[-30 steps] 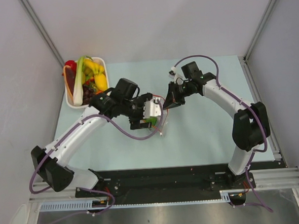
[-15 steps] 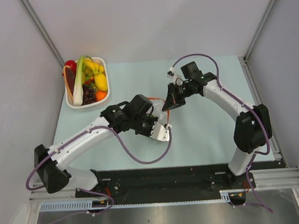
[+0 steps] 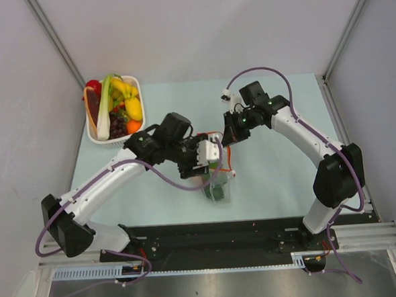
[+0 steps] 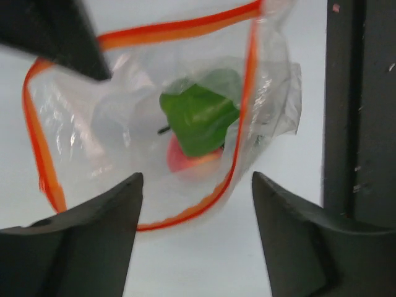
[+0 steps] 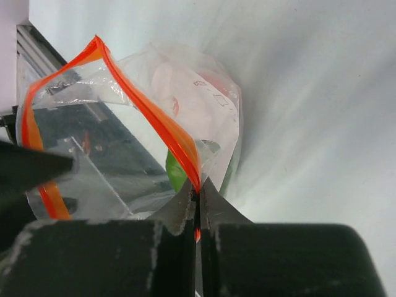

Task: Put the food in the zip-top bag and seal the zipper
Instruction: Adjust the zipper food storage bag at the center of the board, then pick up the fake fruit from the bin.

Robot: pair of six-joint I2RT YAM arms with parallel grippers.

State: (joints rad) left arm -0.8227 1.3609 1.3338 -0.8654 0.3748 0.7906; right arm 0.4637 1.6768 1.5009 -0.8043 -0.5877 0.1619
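Two pcs of food (image 4: 199,120) (green + reddish) sit in zip-top bag (image 4: 93,124) mid-frame, left gripper (image 4: 195,185) wide/empty, right gripper (image 5: 198,193) pinching the zipper (image 5: 154,117); rest in basket (image 3: 90,130) upper left, unsealed.

clear zip-top bag (image 4: 93,130) open, orange-red zipper (image 4: 179,28) unsealed, green leafy toy (image 4: 201,117) inside, perhaps a pink piece (image 4: 185,162)

White, perhaps plastic basket (image 3: 110,142) on table (image 3: 280,177)
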